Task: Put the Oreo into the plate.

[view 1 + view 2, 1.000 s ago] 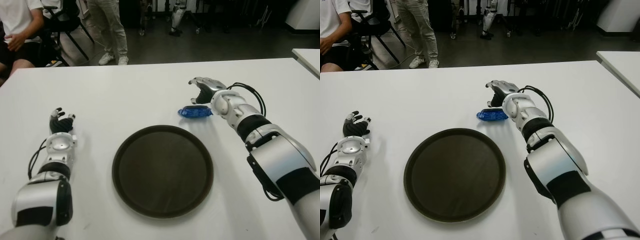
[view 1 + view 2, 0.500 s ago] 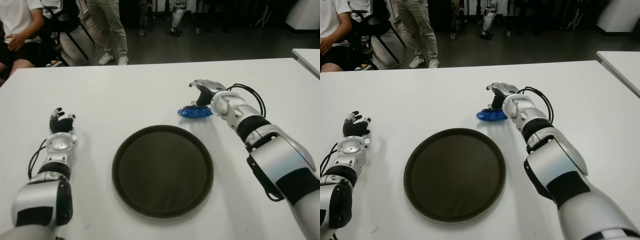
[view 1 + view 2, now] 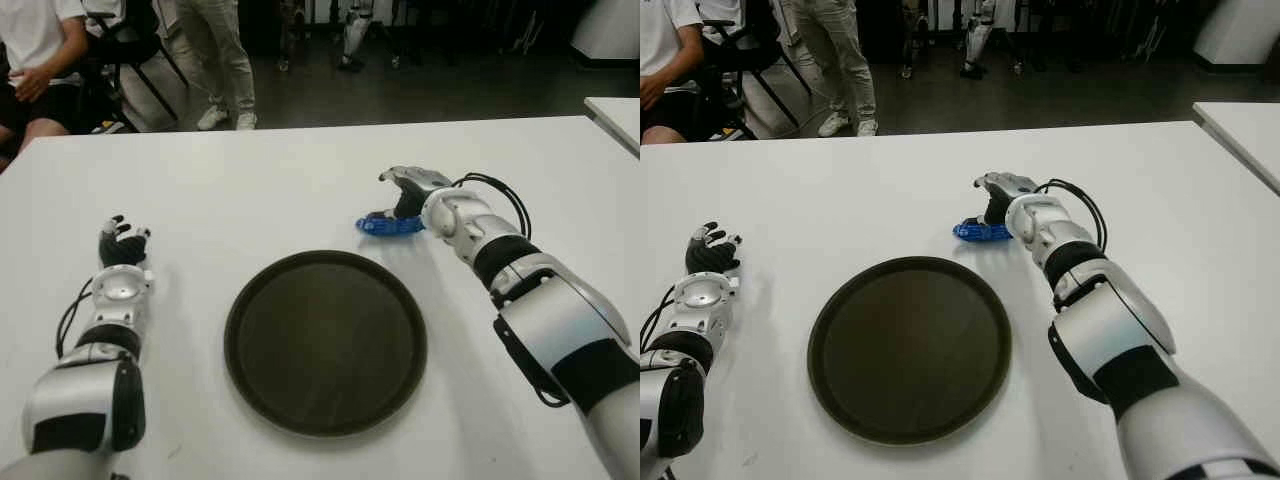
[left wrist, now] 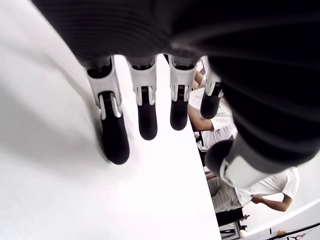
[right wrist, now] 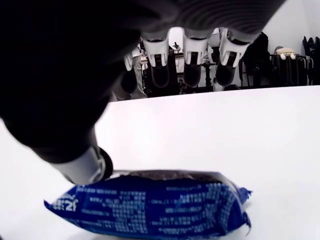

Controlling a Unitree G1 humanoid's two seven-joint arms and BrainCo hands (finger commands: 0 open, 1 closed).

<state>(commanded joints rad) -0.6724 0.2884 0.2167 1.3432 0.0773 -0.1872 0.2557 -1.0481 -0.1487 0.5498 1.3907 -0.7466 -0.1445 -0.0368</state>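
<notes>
A white table [image 3: 250, 190] seen from the robot's head. The right hand [image 3: 412, 190] reaches forward over a small blue Oreo packet [image 3: 389, 225], which lies on the table directly beneath its palm. A second ago the hand stood higher and a little beyond the packet; now it has come down so the packet sits just under it, with the thumb near one end. In the right wrist view the fingers [image 5: 192, 65] hang spread and extended above the Oreo packet [image 5: 155, 207], not yet closed around it, and the thumb tip shows right beside the wrapper; whether it touches cannot be told. The packet itself has barely shifted.

The round dark plate [image 3: 326, 340] lies on the near side of the right hand, toward the robot's body and a little toward its left, empty. This suggests the reach is nearly finished and the grasp is the step in hand; lifting and carrying are still to come.

The left hand [image 3: 122, 245] shows well apart on the plate's far left, fingers loosely extended, holding nothing.
</notes>
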